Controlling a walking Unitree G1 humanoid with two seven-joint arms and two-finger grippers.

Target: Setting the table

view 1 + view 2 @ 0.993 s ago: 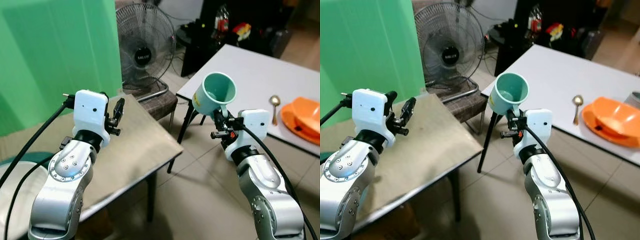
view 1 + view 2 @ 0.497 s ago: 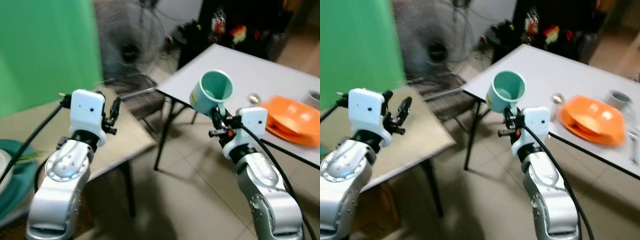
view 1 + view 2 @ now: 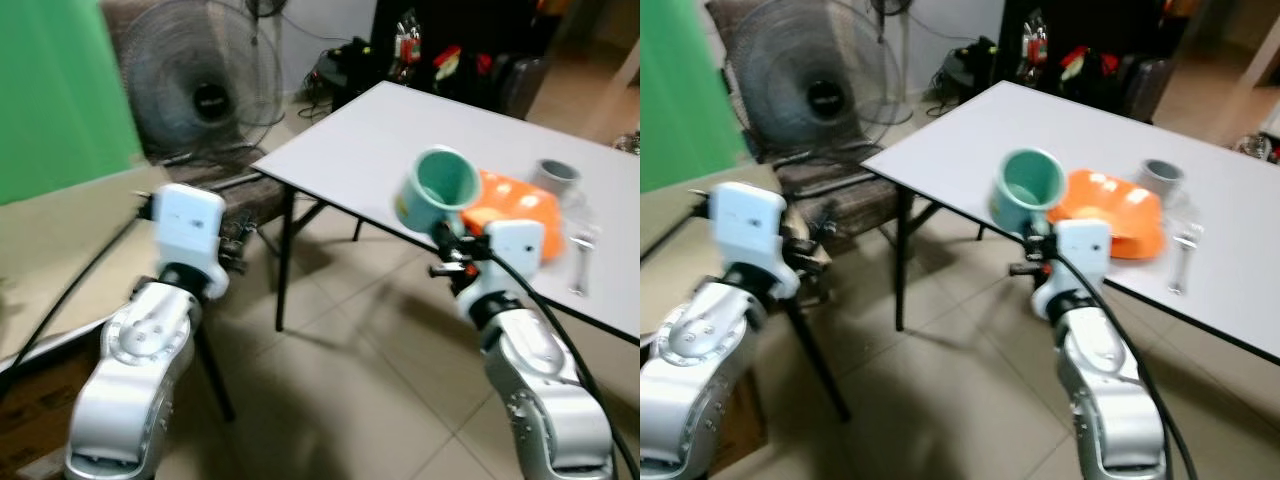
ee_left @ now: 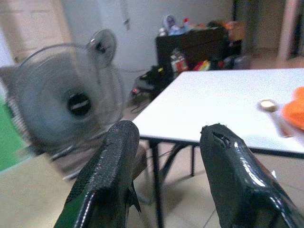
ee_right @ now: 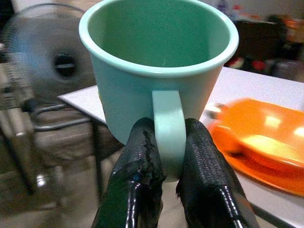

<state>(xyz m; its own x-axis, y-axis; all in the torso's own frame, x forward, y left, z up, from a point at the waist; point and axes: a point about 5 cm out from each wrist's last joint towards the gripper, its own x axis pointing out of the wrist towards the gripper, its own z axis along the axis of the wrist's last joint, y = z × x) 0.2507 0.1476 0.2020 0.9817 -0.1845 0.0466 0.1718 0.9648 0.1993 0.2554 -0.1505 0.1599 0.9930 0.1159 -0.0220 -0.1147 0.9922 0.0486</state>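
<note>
A teal mug [image 3: 440,188] is held up by its handle in my right gripper [image 3: 446,246], which is shut on it; the right wrist view shows both fingers [image 5: 142,152] clamping the handle under the mug [image 5: 159,57]. The mug hovers over the near edge of the white table [image 3: 390,120]. On that table lie an orange plate with a bowl [image 3: 1110,205], a grey cup [image 3: 1160,175] and a fork [image 3: 1180,262]. My left gripper [image 4: 166,137] is open and holds nothing, raised at my left [image 3: 235,250].
A standing fan [image 3: 195,95] and a brown chair [image 3: 250,195] stand left of the white table. A wooden table [image 3: 60,250] is under my left arm, with a green screen [image 3: 50,90] behind it. A dark cabinet [image 3: 440,60] stands at the back. Tiled floor [image 3: 340,380] lies in front.
The view has swung right, so the white table, plate and cup are nearer and more central. The mug stays in my right gripper. My left gripper stays open.
</note>
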